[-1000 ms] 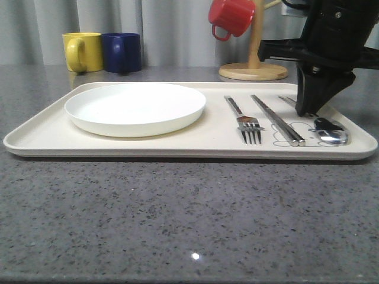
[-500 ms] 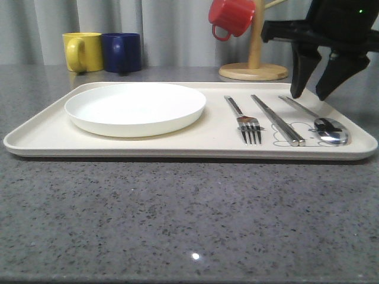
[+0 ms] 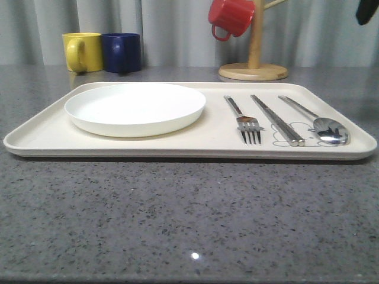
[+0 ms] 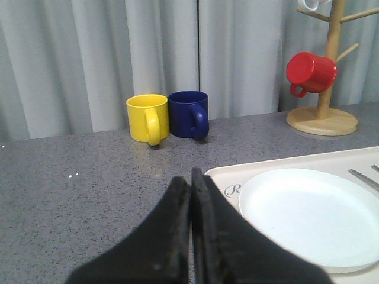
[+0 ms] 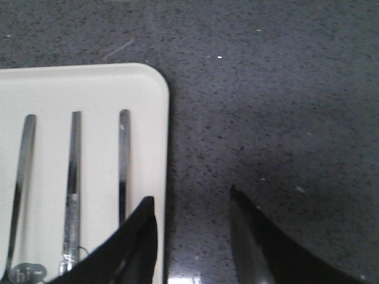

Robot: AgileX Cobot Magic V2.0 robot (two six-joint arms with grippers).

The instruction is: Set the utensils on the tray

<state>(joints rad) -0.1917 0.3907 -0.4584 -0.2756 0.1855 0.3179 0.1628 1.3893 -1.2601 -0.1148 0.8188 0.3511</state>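
Bench (image 3: 189,219) bare in front. Tray (image 3: 118,147) carries plate (image 3: 135,108), then fork (image 3: 244,120), chopsticks (image 3: 276,119), spoon (image 3: 317,118) side by side at its right end. Placing looks done; next is parking the arms. Right claw (image 5: 190,236) parted, empty, above tray's right edge, free room outboard. Left claw (image 4: 190,195) closed, empty, near tray's left corner.

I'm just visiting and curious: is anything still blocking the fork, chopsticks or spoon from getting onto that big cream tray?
Nothing visible blocks them. The fork, chopsticks and spoon already lie side by side on the tray, to the right of the white plate. The right gripper is open, holding nothing.
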